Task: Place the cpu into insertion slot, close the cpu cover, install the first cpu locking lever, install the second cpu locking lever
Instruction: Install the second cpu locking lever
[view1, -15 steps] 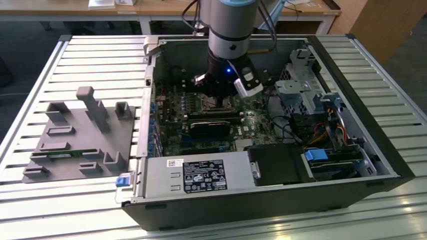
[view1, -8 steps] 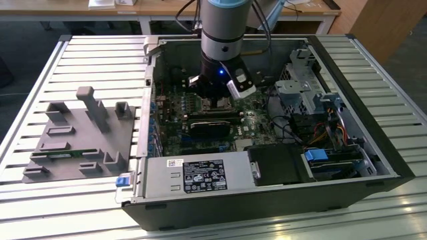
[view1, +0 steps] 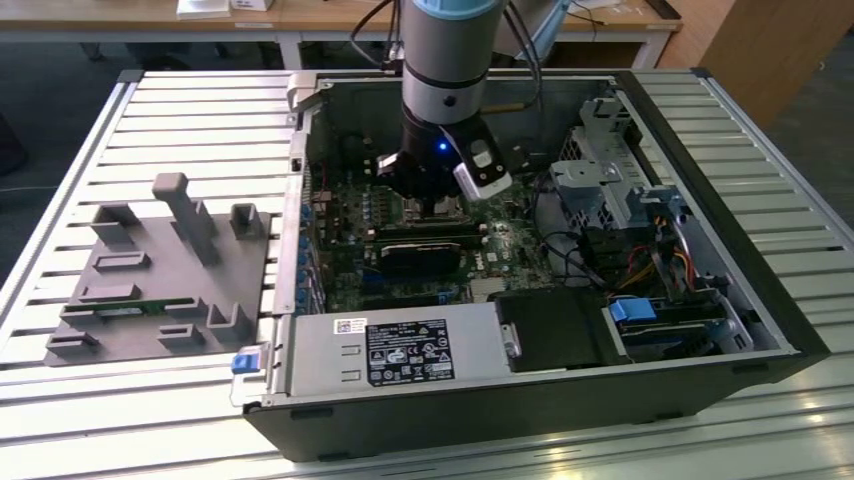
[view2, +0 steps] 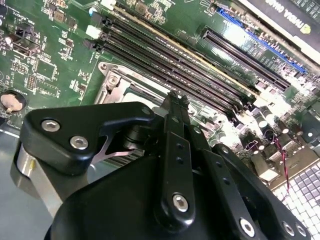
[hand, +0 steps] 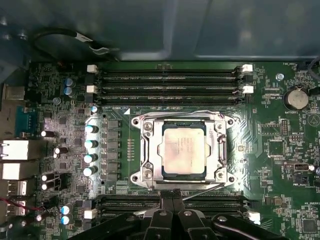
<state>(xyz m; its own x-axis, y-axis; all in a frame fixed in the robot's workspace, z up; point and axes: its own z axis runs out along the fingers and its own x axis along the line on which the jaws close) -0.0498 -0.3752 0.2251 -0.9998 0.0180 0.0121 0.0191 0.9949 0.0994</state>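
I see the small silver-grey square cpu (hand: 183, 150) seated in the black-bordered insertion slot (hand: 209, 176), with the thin silver metal cpu cover (hand: 150, 150) closed over it. My gripper (hand: 172, 196) hangs just beside the socket with the jaws together, holding nothing. I judge both locking levers still incomplete.

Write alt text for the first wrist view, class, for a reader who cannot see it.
A silver-grey cpu sits in the insertion slot at the middle of a green motherboard, framed by the closed silver cpu cover. Long black memory slots run along two opposite sides of the socket, and the black gripper hangs close by its edge, fingers pressed together.
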